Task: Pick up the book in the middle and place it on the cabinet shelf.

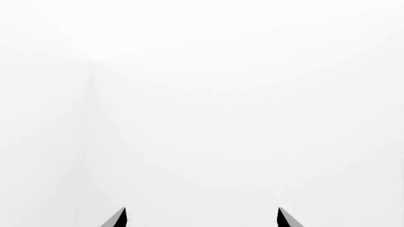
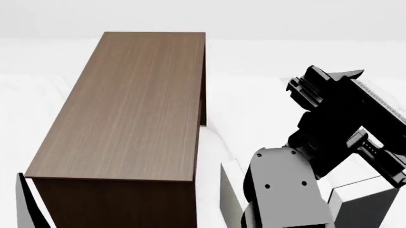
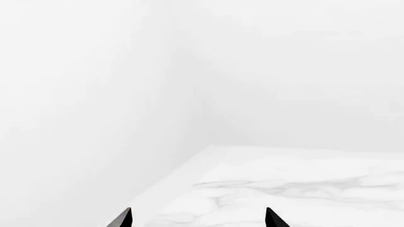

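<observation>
Left wrist view: nearest the lens, two dark tips of the left gripper [image 1: 202,218] show at 6 o'clock, set well apart with nothing between them. Those fingers stand open and empty. Beyond is blank white only.

Head view: nearest, at 5 o'clock, the right arm [image 2: 285,190] rises toward 2 o'clock, where its dark wrist assembly ends; its fingers cannot be made out here. Pale box-like shapes sit at 5 and 4 o'clock, partly hidden by the arm; I cannot tell what they are. The cabinet shelf [image 2: 127,109] fills the 9 to 12 o'clock area, its flat brown top bare. The dark-covered book is not seen in this view.

Right wrist view: two dark tips of the right gripper [image 3: 198,218] at 6 o'clock, parted and empty, so open. A white marbled worktop [image 3: 284,189] lies beyond, toward 4 o'clock. No book shows.

Judgement: the task stands at its opening, nothing grasped. The next move calls for locating the book and bringing open fingers to it.
</observation>
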Robot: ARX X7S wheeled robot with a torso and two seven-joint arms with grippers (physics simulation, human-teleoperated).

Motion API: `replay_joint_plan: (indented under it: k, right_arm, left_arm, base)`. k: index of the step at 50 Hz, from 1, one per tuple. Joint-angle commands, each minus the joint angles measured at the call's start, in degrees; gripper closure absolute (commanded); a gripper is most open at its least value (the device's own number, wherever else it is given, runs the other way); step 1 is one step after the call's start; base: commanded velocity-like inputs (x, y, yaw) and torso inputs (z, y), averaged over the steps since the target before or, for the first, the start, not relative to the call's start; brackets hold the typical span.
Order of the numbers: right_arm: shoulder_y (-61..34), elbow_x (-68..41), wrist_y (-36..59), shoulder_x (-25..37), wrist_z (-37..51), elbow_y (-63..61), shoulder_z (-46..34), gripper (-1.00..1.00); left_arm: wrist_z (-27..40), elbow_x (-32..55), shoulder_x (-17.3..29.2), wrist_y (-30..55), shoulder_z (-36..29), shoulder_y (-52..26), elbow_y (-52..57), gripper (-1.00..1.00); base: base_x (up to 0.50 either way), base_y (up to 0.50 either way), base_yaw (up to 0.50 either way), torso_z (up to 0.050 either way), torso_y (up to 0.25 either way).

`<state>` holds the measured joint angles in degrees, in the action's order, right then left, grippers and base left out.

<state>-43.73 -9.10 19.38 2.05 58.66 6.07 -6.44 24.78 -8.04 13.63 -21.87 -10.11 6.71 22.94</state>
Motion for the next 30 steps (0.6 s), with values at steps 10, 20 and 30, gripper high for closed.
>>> replay_joint_plan:
  k: [10,20,30]
  right_arm:
    - [-4.0,-6.6,-2.9,-0.6,7.4,12.0,0.3,-1.00]
    - [-4.1,-10.2,-3.5,-0.5,9.0,16.0,0.6,-1.00]
    - [-3.3,-12.3,-4.0,-0.2,10.2,17.5,-0.1,-1.00]
  left_arm:
    - [-1.2,0.1,-0.2,0.7,0.3,0.0,-0.7,-1.00]
    - [-1.0,0.1,0.1,0.9,-0.1,-0.2,-1.4,-1.00]
    - [-0.9,0.3,0.3,1.3,-0.5,-0.3,-1.6,-1.00]
  base:
    - [0.00,0.00,0.00,0.000,0.000]
    - [0.00,0.00,0.00,0.000,0.000]
    - [0.00,0.00,0.00,0.000,0.000]
